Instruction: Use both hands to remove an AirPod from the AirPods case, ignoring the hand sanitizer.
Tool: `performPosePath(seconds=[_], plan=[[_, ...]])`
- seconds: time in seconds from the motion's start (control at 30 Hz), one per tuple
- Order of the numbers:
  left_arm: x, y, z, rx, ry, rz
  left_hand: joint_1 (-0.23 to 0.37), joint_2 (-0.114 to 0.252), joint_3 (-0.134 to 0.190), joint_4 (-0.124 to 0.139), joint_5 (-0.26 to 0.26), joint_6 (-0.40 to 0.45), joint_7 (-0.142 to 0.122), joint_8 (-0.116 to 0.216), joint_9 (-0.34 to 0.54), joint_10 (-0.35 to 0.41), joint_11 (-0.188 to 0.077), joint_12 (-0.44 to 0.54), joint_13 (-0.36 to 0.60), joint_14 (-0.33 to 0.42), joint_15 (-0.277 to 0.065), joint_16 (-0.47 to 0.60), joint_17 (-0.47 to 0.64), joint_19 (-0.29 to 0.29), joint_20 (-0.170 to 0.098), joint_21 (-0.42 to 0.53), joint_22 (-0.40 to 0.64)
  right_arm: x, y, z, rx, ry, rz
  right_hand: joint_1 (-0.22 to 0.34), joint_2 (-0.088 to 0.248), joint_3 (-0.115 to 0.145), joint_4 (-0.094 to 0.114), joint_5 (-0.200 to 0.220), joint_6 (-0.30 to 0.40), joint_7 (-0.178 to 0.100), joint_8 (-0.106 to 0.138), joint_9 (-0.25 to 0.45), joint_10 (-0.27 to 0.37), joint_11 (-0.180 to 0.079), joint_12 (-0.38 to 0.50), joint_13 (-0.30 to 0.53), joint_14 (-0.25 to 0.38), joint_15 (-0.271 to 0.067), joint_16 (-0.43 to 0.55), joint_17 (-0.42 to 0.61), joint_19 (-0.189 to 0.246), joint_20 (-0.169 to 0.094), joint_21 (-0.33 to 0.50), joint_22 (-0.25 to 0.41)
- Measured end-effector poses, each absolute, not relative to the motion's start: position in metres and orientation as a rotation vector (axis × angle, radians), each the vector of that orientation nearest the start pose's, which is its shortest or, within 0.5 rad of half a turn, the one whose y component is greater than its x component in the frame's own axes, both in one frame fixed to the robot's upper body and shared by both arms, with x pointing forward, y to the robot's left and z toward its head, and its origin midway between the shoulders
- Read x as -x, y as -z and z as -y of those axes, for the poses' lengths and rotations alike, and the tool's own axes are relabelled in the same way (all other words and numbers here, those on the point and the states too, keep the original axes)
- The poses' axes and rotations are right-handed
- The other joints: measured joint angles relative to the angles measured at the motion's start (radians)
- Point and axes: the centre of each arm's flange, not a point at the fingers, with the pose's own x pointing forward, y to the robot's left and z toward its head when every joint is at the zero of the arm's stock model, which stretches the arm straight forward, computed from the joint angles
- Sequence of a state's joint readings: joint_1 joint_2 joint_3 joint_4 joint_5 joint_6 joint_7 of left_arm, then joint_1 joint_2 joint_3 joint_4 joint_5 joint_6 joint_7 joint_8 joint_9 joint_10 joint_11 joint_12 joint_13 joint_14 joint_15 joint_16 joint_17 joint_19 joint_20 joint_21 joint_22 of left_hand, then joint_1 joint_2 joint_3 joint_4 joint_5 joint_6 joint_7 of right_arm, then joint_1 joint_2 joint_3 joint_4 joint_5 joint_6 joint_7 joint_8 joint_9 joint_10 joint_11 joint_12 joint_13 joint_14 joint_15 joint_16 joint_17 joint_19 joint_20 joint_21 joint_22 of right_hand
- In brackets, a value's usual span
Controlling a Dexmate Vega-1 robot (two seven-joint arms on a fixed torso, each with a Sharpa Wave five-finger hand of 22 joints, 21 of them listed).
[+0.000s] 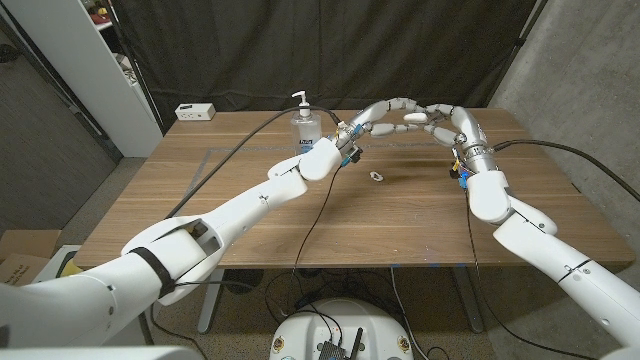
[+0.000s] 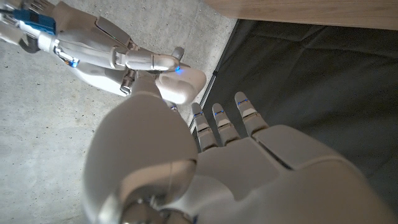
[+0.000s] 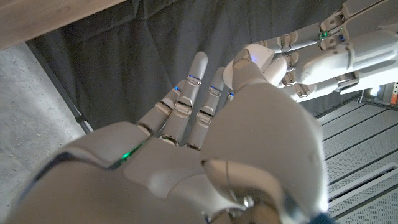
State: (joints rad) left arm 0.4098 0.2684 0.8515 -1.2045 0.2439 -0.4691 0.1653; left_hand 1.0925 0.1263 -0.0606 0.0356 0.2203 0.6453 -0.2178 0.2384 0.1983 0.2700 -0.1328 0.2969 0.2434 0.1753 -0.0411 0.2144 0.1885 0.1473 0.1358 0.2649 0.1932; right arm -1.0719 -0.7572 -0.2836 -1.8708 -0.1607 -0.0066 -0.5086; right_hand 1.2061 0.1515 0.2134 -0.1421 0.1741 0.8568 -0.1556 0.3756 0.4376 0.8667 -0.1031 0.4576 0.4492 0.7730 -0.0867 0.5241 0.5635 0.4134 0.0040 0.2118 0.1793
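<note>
- Toward the far side, left hand (image 1: pixel 372 122) and right hand (image 1: pixel 447 120) together pinch the AirPods case (image 1: pixel 417 118) above the bench (image 1: pixel 260 235).
- We judge extraction underway; next, pull the AirPod free.

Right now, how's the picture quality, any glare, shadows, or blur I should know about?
Head view: even light, sharp; the small white piece casts a faint shadow on the table. Left wrist view: the white case is softly blurred. Right wrist view: the right hand looms close and slightly soft.
</note>
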Motion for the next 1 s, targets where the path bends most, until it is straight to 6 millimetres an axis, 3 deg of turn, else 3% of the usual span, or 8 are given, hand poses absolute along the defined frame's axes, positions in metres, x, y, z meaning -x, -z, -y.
performPosePath(seconds=[0.17, 0.3, 0.47, 1.0], plan=[[-0.595, -0.084, 0.011, -0.839, 0.481, 1.171, -0.012, -0.012, -0.003, -0.002, 0.0, 0.039, -0.001, 0.008, -0.001, 0.002, -0.002, 0.0, 0.001, 0.0, 0.0, 0.0, 0.001, 0.0, 0.0, -0.005, 0.0, -0.535, -0.034, 0.291, 0.739, 0.299, 0.863, -0.001, 0.001, 0.0, 0.0, 0.004, 0.012, -0.001, 0.0, 0.0, 0.002, 0.0, 0.0, 0.0, 0.008, 0.003, 0.0, 0.005, 0.005, 0.005, 0.0, 0.0], [-0.595, -0.084, 0.01, -0.84, 0.472, 1.177, -0.046, -0.025, -0.022, 0.011, -0.01, -0.061, -0.001, -0.045, -0.007, -0.005, 0.005, 0.0, 0.005, 0.004, 0.004, 0.0, 0.008, 0.005, -0.005, -0.005, 0.0, -0.532, -0.039, 0.291, 0.726, 0.292, 0.855, -0.008, -0.003, 0.0, 0.0, 0.004, 0.021, 0.007, 0.0, 0.0, 0.014, 0.003, 0.0, 0.0, 0.022, -0.001, 0.0, 0.009, 0.005, 0.005, 0.0, 0.0], [-0.595, -0.084, 0.004, -0.828, 0.45, 1.19, -0.073, -0.025, -0.03, 0.02, -0.01, -0.149, -0.001, -0.069, -0.008, -0.013, 0.013, -0.006, 0.006, 0.005, 0.005, 0.0, 0.01, 0.005, -0.005, -0.005, 0.0, -0.535, -0.044, 0.292, 0.711, 0.261, 0.778, -0.017, -0.006, 0.0, 0.0, 0.004, 0.025, 0.011, -0.002, -0.001, 0.025, 0.007, 0.0, 0.0, 0.028, -0.007, 0.0, 0.014, 0.009, 0.009, 0.0, 0.0], [-0.592, -0.086, -0.012, -0.83, 0.388, 1.223, -0.087, -0.021, -0.036, 0.025, -0.009, -0.178, -0.005, -0.069, -0.008, -0.013, 0.013, -0.009, 0.01, 0.005, 0.005, 0.0, 0.009, 0.005, -0.005, -0.01, 0.0, -0.543, -0.049, 0.298, 0.677, 0.202, 0.592, -0.033, -0.012, 0.0, 0.0, 0.008, 0.024, 0.011, 0.0, -0.001, 0.038, 0.006, 0.0, 0.0, 0.028, -0.007, -0.018, 0.028, 0.008, 0.009, 0.0, 0.0]])
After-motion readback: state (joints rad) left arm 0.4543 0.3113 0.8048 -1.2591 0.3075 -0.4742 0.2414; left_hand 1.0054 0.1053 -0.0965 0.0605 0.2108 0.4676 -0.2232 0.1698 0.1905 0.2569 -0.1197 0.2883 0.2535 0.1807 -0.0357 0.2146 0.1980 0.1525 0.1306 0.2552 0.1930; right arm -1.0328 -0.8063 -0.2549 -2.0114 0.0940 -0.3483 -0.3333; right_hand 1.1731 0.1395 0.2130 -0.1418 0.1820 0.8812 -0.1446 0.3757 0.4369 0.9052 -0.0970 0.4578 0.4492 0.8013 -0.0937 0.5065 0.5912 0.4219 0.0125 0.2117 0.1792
